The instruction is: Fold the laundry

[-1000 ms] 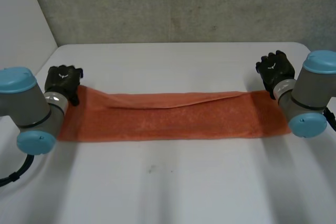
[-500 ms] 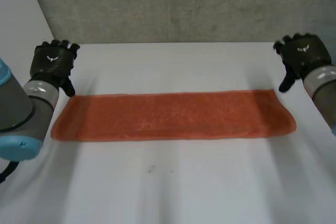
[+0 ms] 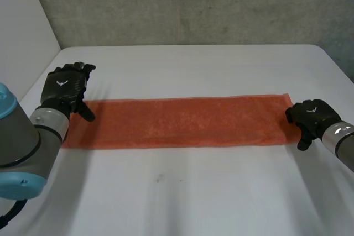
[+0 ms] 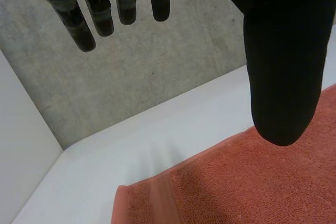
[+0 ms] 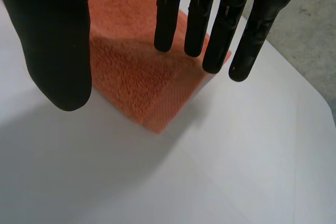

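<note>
An orange towel (image 3: pixel 177 121), folded into a long narrow strip, lies flat across the middle of the white table (image 3: pixel 182 197). My left hand (image 3: pixel 65 88) hovers over the strip's left end; its fingers are straight, its thumb (image 4: pixel 278 51) stands apart, and it holds nothing. The towel's left end (image 4: pixel 236 187) lies below that thumb. My right hand (image 3: pixel 312 116) is at the strip's right end, by the near corner. Its fingers (image 5: pixel 197 19) are straight and its thumb apart, open above the towel's end (image 5: pixel 126 72), with nothing between them.
A grey concrete wall (image 3: pixel 193 4) runs behind the table's far edge, and a white panel (image 3: pixel 22 26) stands at the left. Bare tabletop lies in front of and behind the towel. The table's right edge (image 3: pixel 337 64) is close to my right arm.
Both hands left the towel's far corners, lifted away, then came back towards its ends; the right hand dropped to the near right corner. The far-edge ridge is gone; the strip lies flat.
</note>
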Controlling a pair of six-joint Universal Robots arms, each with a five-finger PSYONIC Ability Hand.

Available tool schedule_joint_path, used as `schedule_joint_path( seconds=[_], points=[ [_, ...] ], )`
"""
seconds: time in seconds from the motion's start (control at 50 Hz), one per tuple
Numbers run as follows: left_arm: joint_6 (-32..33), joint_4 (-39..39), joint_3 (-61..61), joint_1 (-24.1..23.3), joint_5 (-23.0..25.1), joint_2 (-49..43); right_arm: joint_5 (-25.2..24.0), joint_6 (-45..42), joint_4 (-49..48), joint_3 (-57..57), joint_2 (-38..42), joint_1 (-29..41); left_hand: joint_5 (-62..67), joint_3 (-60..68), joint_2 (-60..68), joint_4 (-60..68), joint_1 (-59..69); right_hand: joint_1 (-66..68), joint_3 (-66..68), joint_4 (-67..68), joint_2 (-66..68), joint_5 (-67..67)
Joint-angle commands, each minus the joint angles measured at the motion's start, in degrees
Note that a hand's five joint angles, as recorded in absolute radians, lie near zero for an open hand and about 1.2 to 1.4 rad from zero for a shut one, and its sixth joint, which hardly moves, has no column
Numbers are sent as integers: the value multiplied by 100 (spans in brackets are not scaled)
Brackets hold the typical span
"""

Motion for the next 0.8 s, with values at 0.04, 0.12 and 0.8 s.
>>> schedule_joint_path(
  seconds=[0.04, 0.12, 0.8],
  points=[
    [14, 123, -61, 61, 8, 1, 8, -81, -288, -59, 217, -156, -149, 33, 50, 36, -29, 2193, 1729, 1720, 1725, 1848],
    [14, 123, -69, 61, 0, 1, 34, -98, -533, -120, 331, -218, -149, 33, 50, 37, -29, 5276, 4812, 4803, 4808, 4931],
    [-12, 123, -131, 0, -27, 45, 265, 456, -973, -1324, -425, 1571, -149, 33, 50, 36, -29, 5283, 4818, 4809, 4814, 4937]
  ],
)
